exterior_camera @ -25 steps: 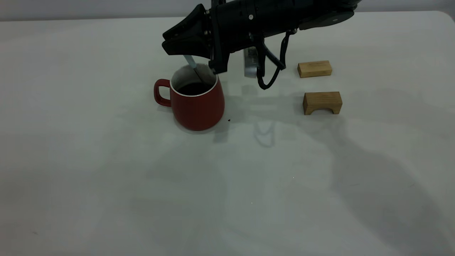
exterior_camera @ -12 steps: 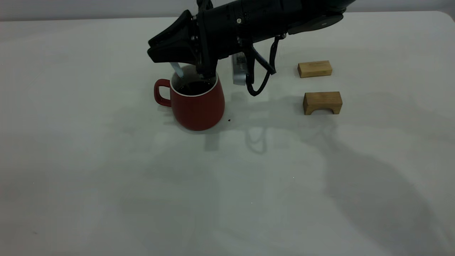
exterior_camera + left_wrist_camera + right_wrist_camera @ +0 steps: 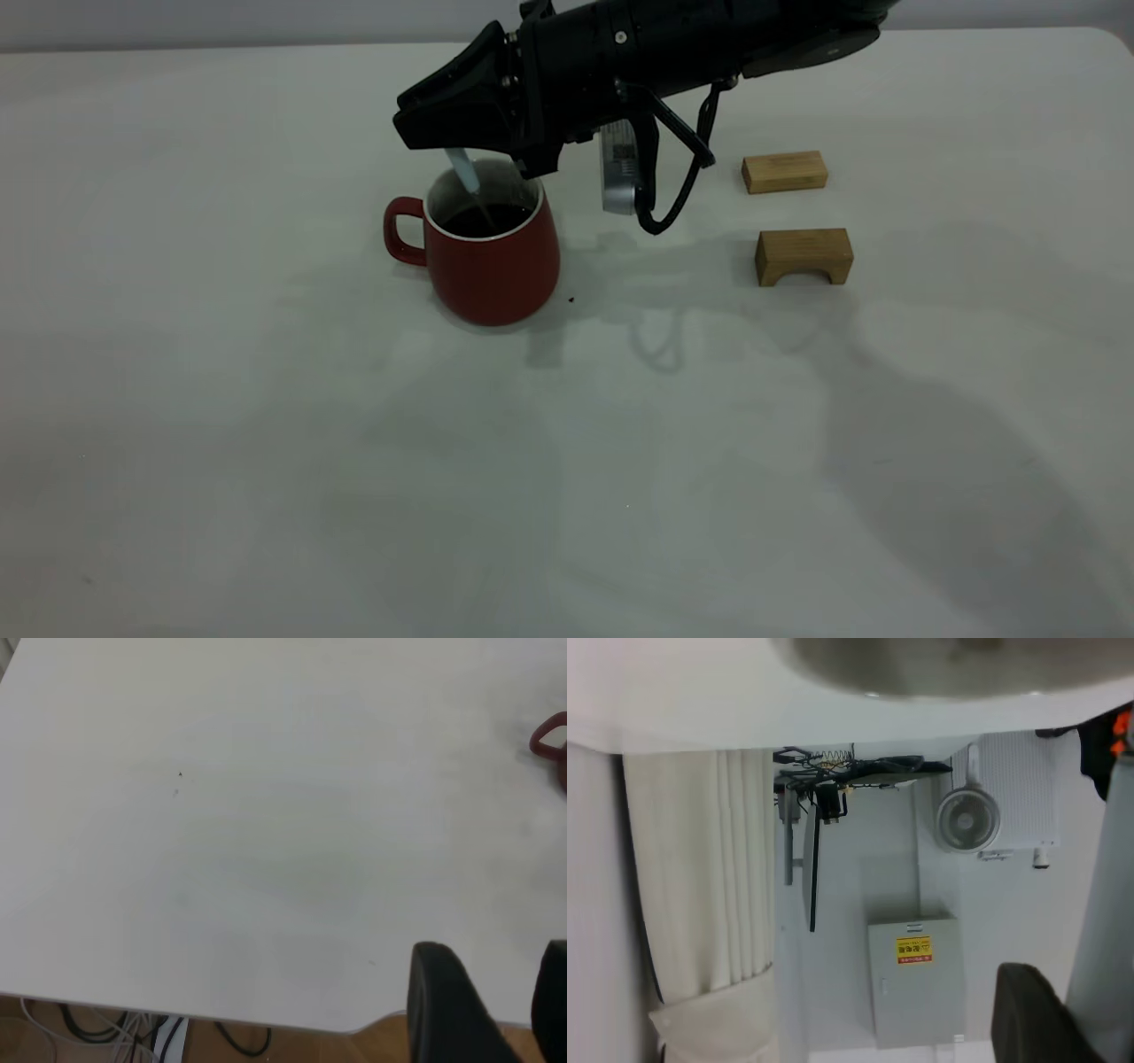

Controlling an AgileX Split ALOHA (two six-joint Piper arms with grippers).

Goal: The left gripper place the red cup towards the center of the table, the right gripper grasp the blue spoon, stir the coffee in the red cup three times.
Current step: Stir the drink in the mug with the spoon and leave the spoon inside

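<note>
— Right end effector [image 3: 434, 133] squeezes the blue spoon [image 3: 462, 170], dipped in the coffee [image 3: 483, 220] in the red cup [image 3: 492, 257] on the tabletop [image 3: 266, 399].

— Nearby?

— Two wooden blocks [image 3: 784, 171], close together. Left end effector [image 3: 487, 1010], half open, hangs at the tabletop's edge.

Dim overhead light; soft arm shadows across the table [image 3: 266, 443].

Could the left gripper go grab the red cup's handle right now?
Probably yes. The red cup has its handle turned away from the right gripper, which holds the blue spoon dipped in it. The left gripper sits far back, open, with bare table between.
</note>
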